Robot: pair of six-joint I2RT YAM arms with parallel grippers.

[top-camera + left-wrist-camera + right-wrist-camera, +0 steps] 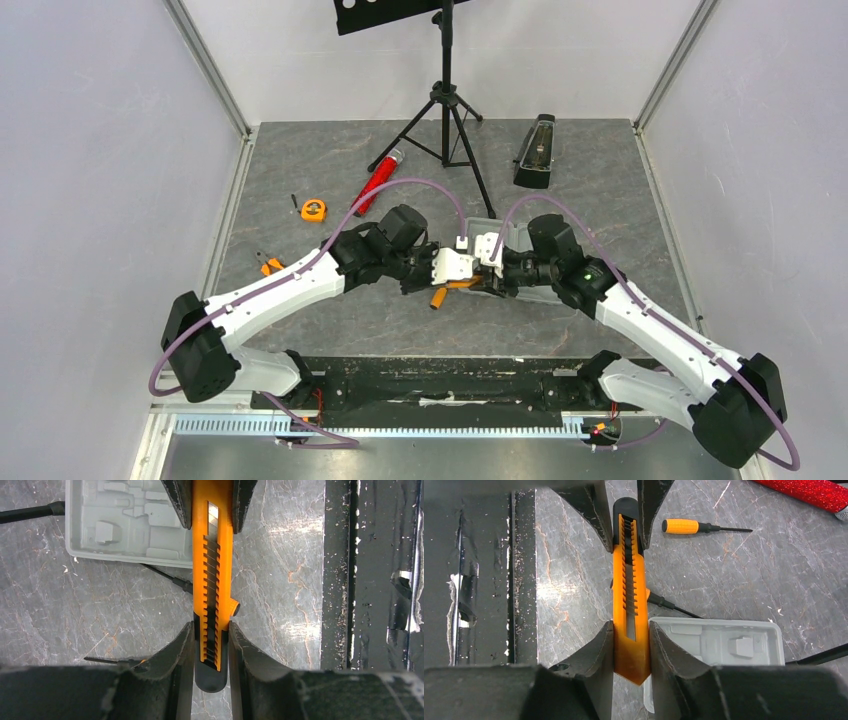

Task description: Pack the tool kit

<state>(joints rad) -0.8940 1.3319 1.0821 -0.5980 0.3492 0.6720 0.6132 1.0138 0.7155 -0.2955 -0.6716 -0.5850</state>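
While you share it, knife (212,580): likely light, stiff, slick plastic.
left hand (211,630): clamped on black butt end.
right hand (631,627): clamped on orange tip; grip flat sides.

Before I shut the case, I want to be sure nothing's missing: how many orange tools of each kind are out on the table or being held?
knife: 1
screwdrivers: 2, the second lying under the knife
pliers: 1
tape measure: 1
total: 5
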